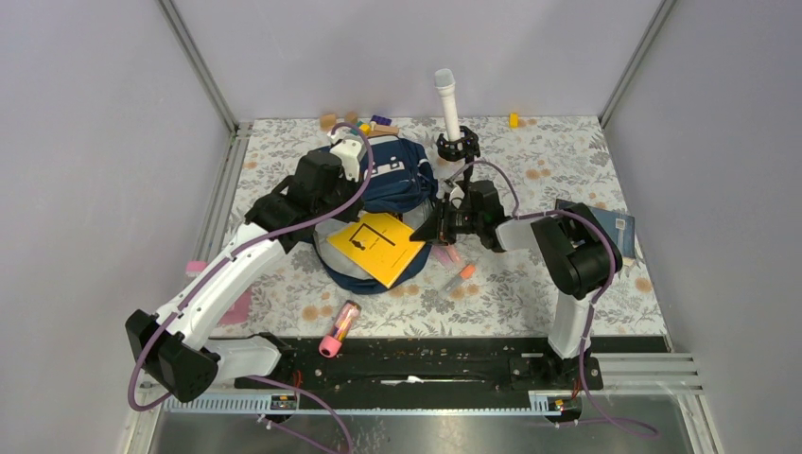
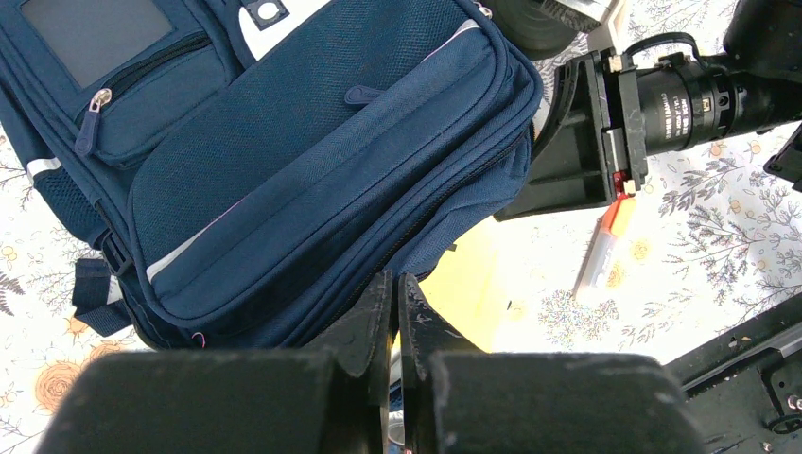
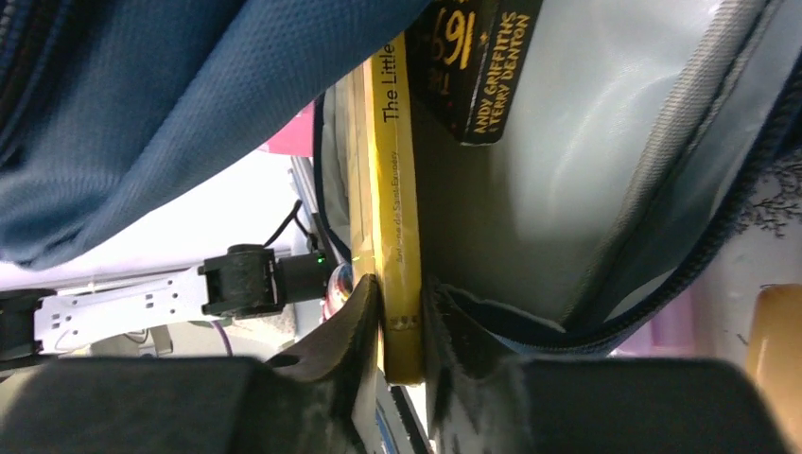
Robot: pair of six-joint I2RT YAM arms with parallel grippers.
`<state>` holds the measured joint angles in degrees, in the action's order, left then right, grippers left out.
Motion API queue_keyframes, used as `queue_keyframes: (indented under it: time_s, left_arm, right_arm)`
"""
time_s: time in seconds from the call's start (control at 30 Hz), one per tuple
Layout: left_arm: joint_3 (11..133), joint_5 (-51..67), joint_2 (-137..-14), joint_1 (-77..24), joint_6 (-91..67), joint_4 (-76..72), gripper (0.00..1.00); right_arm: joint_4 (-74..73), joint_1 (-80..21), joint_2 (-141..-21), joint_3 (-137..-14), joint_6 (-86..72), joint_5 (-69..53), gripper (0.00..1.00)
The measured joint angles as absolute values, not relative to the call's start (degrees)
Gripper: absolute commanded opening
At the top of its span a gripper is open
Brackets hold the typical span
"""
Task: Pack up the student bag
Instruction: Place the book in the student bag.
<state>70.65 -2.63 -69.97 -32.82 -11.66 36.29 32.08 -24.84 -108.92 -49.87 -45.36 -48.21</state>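
Navy fabric of the student bag [image 1: 402,170] lies mid-table on the floral table [image 1: 567,161]. At the bag's left side the left gripper [image 2: 394,284] is clenched tight, though whether it pinches any fabric cannot be told. Just right of that, a yellow book [image 1: 376,248] lies in the bag's grey-lined mouth, its edge grasped by the right gripper [image 3: 402,293].

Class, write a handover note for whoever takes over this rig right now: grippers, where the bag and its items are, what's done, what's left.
Left gripper: shut at the student bag edge; whether it holds fabric is unclear.
Right gripper: shut on the yellow book, partly inside the bag.
Done: dark book inside.
Left: push the yellow book in; an orange marker lies loose beside the bag.
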Motion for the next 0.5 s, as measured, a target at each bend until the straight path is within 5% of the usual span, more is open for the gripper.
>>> queue_keyframes:
  time_s: [0.07,0.5]
  left_arm:
    - [70.7,-2.6,-70.0,-32.8,-11.7,36.3,0.00]
    - [70.7,-2.8,-70.0,-32.8,-11.7,36.2,0.00]
  right_arm:
    - [35.5,-24.8,-108.7,-48.6,-47.9,-48.9,0.01]
    - [50.2,-25.0,-100.8,-34.5,-58.6,-39.6,0.00]
